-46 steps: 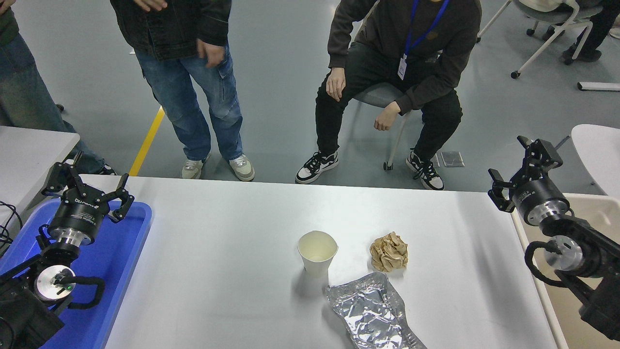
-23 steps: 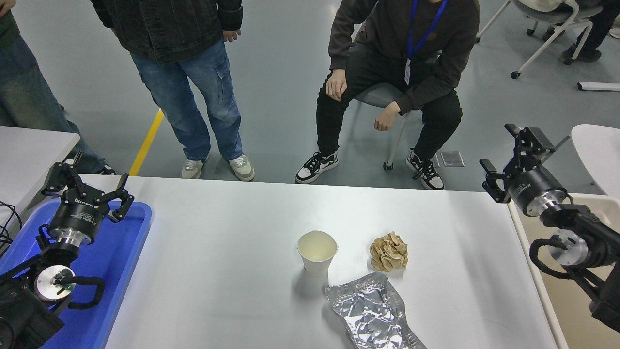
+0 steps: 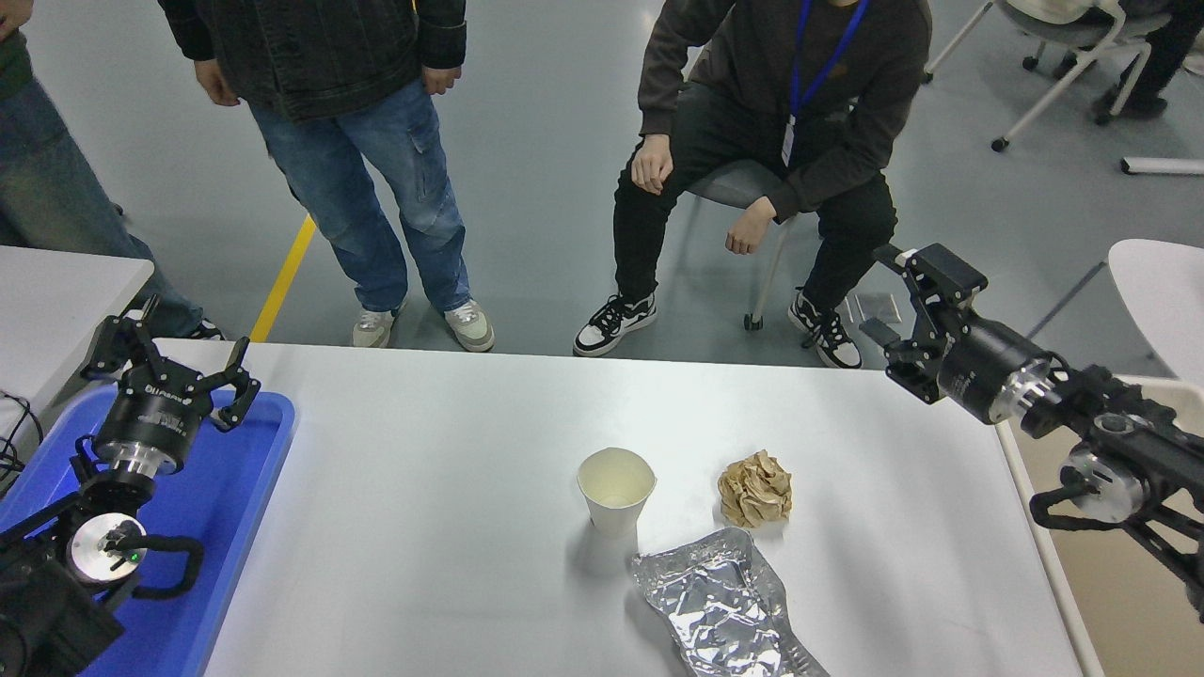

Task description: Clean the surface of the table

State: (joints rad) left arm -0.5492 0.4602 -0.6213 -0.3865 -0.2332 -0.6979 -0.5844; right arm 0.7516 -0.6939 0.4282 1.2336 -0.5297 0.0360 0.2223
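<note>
- The white desk (image 3: 423, 489) takes up most of the floor space before me, wide and matte, with rounded far corners; this is the surface to be cleaned.
- Near its middle stands a paper cup (image 3: 616, 489), upright and open at the top.
- Just right of the cup lies a crumpled ball of brown paper (image 3: 754, 488), apart from the cup.
- Nearer than the cup, and slightly to its right, lies a wrinkled sheet of silver foil (image 3: 720, 606), reaching to the desk's near edge; its far edge comes close to the cup's base and to the paper ball.
- Far left of the cup, a blue tray (image 3: 240, 489) sits at the desk's left end, and the left claw (image 3: 169, 367) hangs over it with its fingers spread apart, holding nothing.
- Far right of the cup, the right claw (image 3: 894, 301) is up in the air by the desk's far right corner, fingers apart and empty, pointing left and away.
- Beyond the cup, across the desk on the grey floor, one person sits on a chair (image 3: 743, 183) wearing a blue lanyard, and another stands in jeans.
- A yellow line (image 3: 287, 273) runs along the floor left of the standing person.
- A smaller white tabletop (image 3: 56, 291) shows at the left edge, beyond the tray.
</note>
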